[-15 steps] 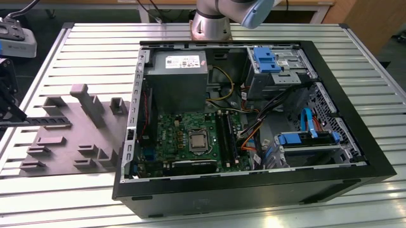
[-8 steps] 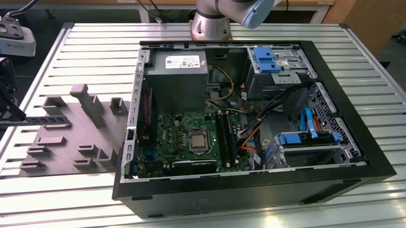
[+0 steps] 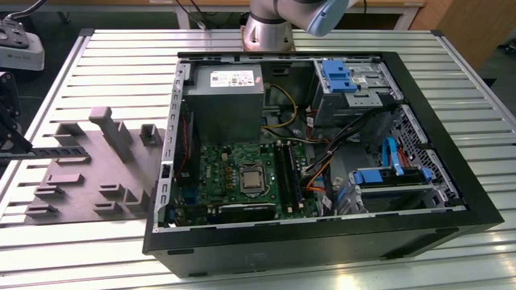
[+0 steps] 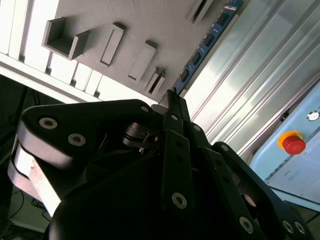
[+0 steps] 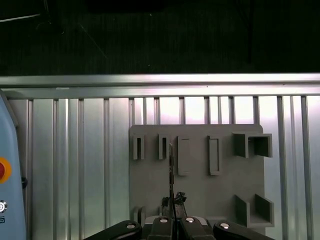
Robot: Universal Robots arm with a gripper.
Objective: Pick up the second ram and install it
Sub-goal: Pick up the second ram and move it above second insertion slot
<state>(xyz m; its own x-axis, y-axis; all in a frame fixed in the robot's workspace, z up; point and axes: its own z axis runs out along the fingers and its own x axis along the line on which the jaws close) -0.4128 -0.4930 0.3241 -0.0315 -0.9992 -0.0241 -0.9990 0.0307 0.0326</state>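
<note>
Black gripper (image 3: 24, 153) at the exterior view's far left, fingers clamped on one end of the second ram (image 3: 60, 149). Ram sticks out roughly level over the grey fixture plate (image 3: 84, 199). Right of that is the open PC case (image 3: 451, 199) with the green motherboard (image 3: 226, 175) inside, well apart from the ram.

Your table (image 3: 121, 54) is ribbed bare metal with a satin sheen and bright glare. Holder plate (image 3: 81, 181): matt grey plastic, faintly grainy. Computer case (image 3: 322, 244): matt black rim, dull grey sheet metal inside. Circuit board (image 3: 234, 163) is green and slightly glossy. Clips (image 3: 337, 75): smooth blue plastic. Your gripper (image 4: 174, 99) is smooth black, semi-gloss, with shiny metal screw heads (image 4: 179, 200). Ram (image 4: 206, 44): blue and matt black, smooth. Button (image 4: 293, 144): glossy red plastic.
</note>
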